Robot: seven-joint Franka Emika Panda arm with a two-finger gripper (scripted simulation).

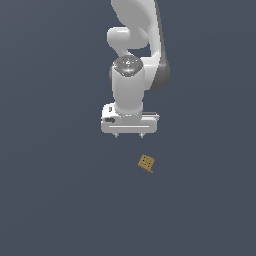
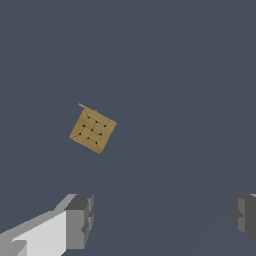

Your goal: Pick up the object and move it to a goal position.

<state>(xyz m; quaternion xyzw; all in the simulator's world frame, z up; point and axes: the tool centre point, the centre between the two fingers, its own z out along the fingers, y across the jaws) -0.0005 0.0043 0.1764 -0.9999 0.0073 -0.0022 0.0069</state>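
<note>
Dark slate-blue ground filled both views without a visible edge or corner, so no border could be used for placing things. Above it the gripper was held released, its jaws spread wide and nothing between them; in the wrist view the two grey fingertips stood far apart. The object was seen lying on the ground, apart from the gripper, below it in the exterior view and a little toward that view's right. It was square, so no long axis could be named, and its sides were turned diagonal to the jaw line. Open room was seen on every side.
</note>
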